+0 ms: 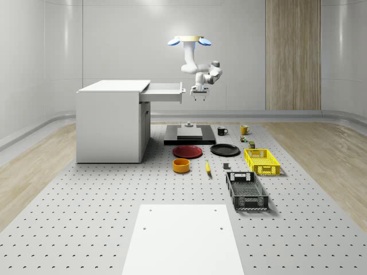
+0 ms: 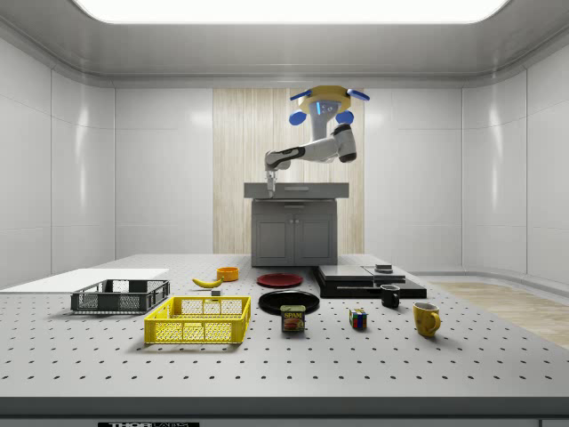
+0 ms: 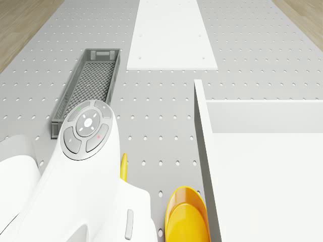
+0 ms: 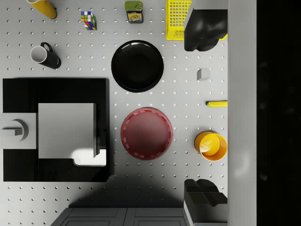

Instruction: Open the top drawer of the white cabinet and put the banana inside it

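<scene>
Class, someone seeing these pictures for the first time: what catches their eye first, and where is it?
The drone hovering high beside the white cabinet, its gripper hanging just off the pulled-out top drawer. Next, the bright yellow crate on the table, and the banana lying near the orange bowl.

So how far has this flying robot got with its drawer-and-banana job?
The first part looks done: the cabinet's top drawer is pulled out. Right now the drone hovers beside the open drawer, its gripper hanging at the drawer's front with nothing in it. What's left: the banana still lies on the table near the orange bowl, waiting to be fetched.
</scene>
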